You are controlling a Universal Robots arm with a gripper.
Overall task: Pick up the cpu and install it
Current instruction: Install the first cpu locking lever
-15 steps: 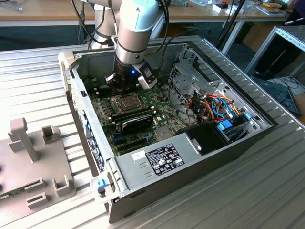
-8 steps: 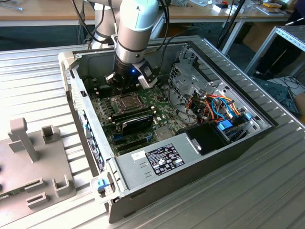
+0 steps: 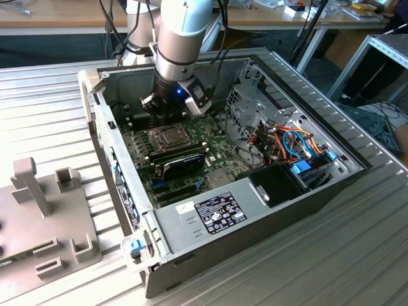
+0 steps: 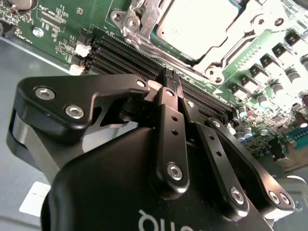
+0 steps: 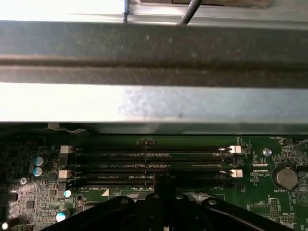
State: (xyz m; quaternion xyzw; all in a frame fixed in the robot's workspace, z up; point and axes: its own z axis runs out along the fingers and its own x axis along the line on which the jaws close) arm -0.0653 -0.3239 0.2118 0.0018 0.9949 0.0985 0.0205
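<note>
The cpu [image 4: 197, 24] lies flat inside the socket on the green motherboard [image 4: 57, 19], its silver-grey top facing up and the metal socket frame [image 4: 144, 19] around it. In the exterior view the socket [image 3: 167, 135] sits near the middle of the board in the open computer case. My gripper [image 3: 166, 118] hangs just above the board, on the far side of the socket. Its black fingertips [image 4: 168, 79] are pressed together with nothing between them, over the row of black memory slots [image 5: 149, 161] beside the socket. The cpu and my gripper [image 5: 163, 185] are apart.
A black expansion card [image 3: 182, 162] stands just in front of the socket. The drive cage [image 3: 255, 108] and coloured cables [image 3: 293, 143] fill the case on the exterior view's right; the power supply [image 3: 217, 213] is at the near end. The case wall [image 5: 154, 53] rises close behind the memory slots.
</note>
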